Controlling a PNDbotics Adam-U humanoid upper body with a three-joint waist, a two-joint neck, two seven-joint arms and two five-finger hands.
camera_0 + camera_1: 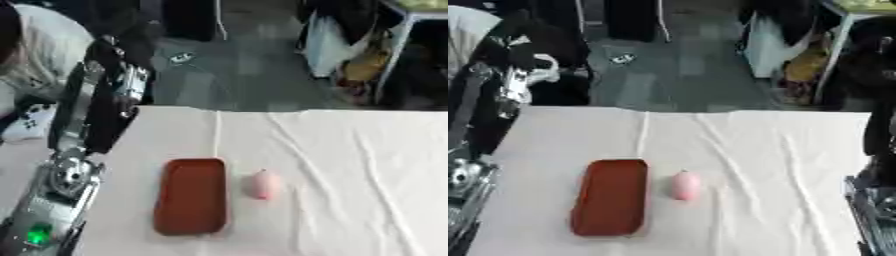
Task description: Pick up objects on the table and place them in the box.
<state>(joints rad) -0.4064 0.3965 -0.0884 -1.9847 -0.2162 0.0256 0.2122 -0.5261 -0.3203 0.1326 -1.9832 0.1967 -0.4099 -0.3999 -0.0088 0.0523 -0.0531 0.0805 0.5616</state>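
Observation:
A red-brown shallow box (191, 196) lies lengthwise on the white tablecloth, left of centre and near the front. Just to its right, apart from it, sits a small pink rounded object (262, 185). My left arm rises along the table's left side. Its hand (122, 80) is held up over the far left corner, well away from both things and with nothing visible in it. Of my right arm only a black and silver stretch (877, 195) shows at the right edge of the right eye view; its hand is out of sight.
The white cloth (350, 165) is creased and covers the whole table. Beyond the far edge lies grey floor with bags (350, 50) and a table leg at the upper right. A white game controller (31, 120) is at the left.

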